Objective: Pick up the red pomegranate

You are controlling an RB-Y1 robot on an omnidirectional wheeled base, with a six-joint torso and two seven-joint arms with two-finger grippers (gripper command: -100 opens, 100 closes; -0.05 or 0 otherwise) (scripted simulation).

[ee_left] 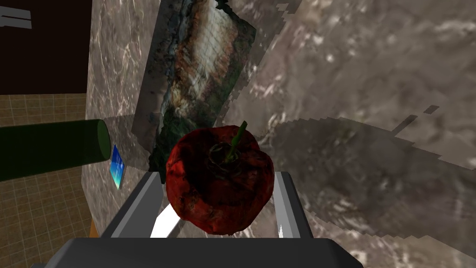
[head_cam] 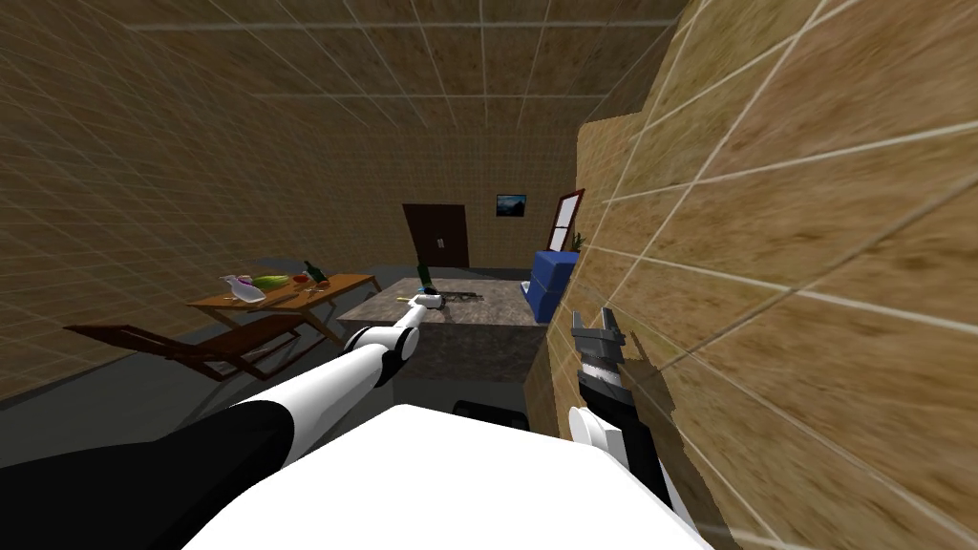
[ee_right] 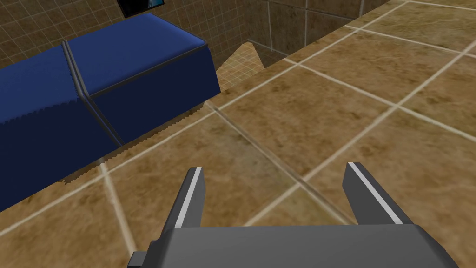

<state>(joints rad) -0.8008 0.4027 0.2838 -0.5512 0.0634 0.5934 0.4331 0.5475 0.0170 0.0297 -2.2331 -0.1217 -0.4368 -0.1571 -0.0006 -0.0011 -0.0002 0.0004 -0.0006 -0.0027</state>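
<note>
Fingers (ee_left: 289, 200) of the left gripper (ee_left: 218, 175) are clamped on one dark red pomegranate (ee_left: 218, 190). One blade presses each side of the fruit, and the gap between them is narrower than the fully open stance. The pomegranate sits between the two blades with its single green stem (ee_left: 236, 139) pointing away from the gripper body. Whether it rests on the surface or is raised cannot be told. Past the fruit lies one grey-brown marbled counter (ee_left: 372, 70) with one mottled object lying on its top. One dark green bottle (ee_left: 51, 146) is near the gripper; in the head view it stands upright on the counter just beyond the left gripper (head_cam: 421, 305). The right gripper (ee_right: 275, 167) has its two blades apart at full stance, holding nothing, and faces a brown tiled wall (ee_right: 353, 93). In the head view the right gripper (head_cam: 596, 327) is close beside this wall. One blue box-like object stands near the wall. Well to the left stands one wooden table (head_cam: 339, 285) carrying a second bottle (head_cam: 313, 272) among smaller items, with one low wooden chair (head_cam: 191, 344) beside it.
</note>
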